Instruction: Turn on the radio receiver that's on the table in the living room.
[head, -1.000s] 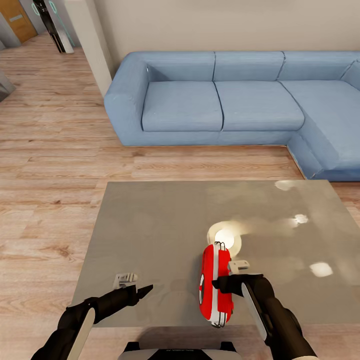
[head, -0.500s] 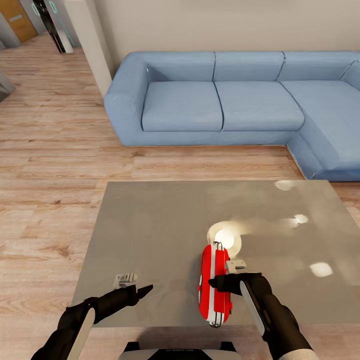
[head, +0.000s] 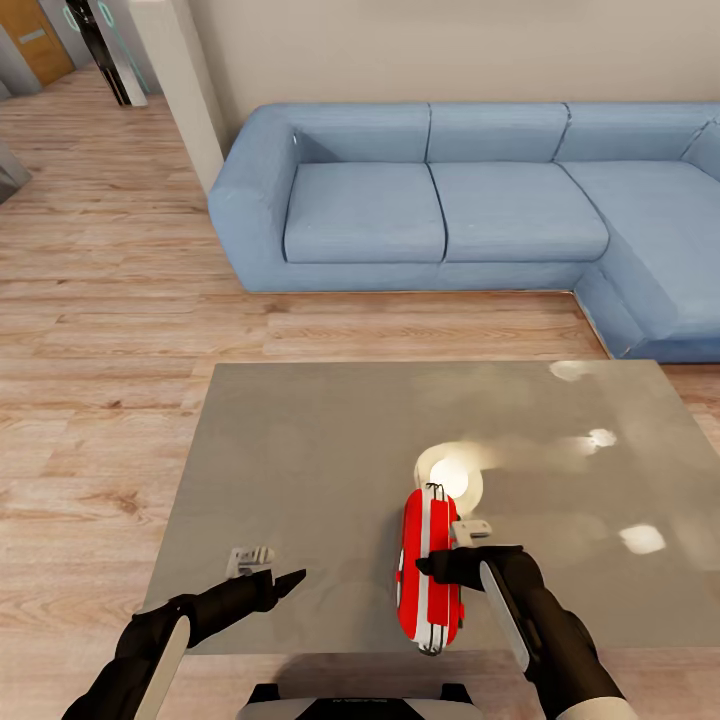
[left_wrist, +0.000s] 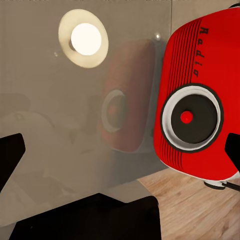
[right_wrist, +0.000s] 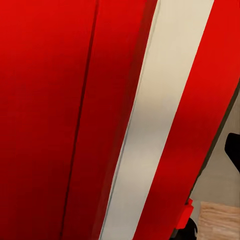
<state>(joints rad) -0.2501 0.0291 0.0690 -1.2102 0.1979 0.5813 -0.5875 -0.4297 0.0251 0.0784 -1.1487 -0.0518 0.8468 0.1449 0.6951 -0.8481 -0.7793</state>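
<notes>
Since a second ago, my right claw (head: 432, 563) and the radio receiver (head: 430, 575) had slid slightly toward my left.
It stood near the glossy bench's (head: 320, 450) front edge, before the blue sofa (head: 440, 200); whether my right claw pinched I couldn't tell, but my left claw was open and empty.

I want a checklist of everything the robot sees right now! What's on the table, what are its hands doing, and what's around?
Surface: table, glossy grey-brown, reflecting a round lamp.
Job's things: radio receiver, red with white stripes, standing on edge near the table's front edge; its round dial faces the left gripper.
Clutter: nothing seen.
Grippers: right gripper up against the radio's side, open or shut cannot be told; left gripper apart from the radio, jaws open, holding nothing.
Cables: nothing seen.
Surroundings: blue sofa behind the table, wood plank floor.
</notes>
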